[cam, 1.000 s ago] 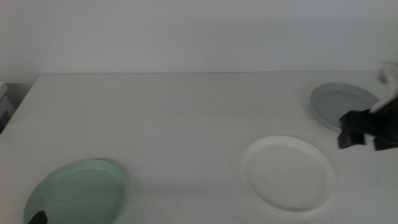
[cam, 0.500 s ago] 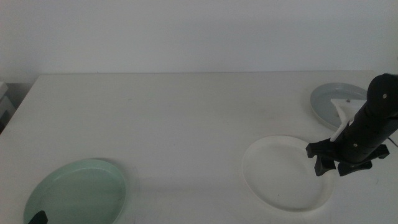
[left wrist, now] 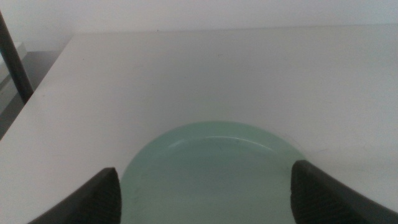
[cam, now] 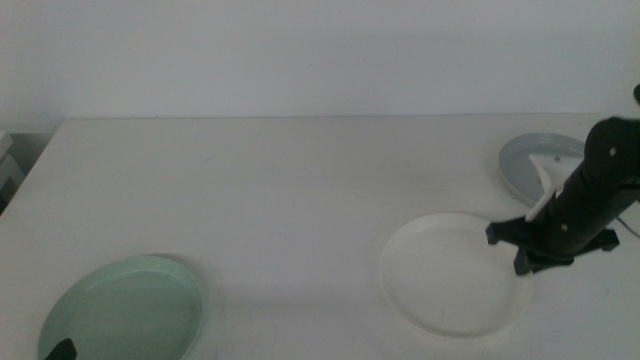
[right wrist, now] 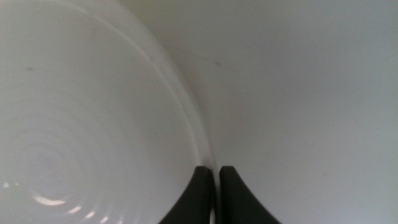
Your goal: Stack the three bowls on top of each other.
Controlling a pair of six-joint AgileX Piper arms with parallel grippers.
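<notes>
Right hand (cam: 527,243) sits at right of the middle view, jaws pinched nearly closed on the right rim of the white bowl (cam: 450,275), which lies lower right on the tabletop (cam: 280,190). Grey bowl (cam: 530,160) is at the right edge just behind the arm, apart from the white one; mint green bowl (cam: 125,310) is lower left. Left hand (left wrist: 205,193) hangs over the green bowl's near edge, jaws spread wide, gripping nothing.

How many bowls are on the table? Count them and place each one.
3. Mint green bowl at the near left; white bowl near right, its rim pinched by the right hand; grey bowl far right, partly hidden.
</notes>
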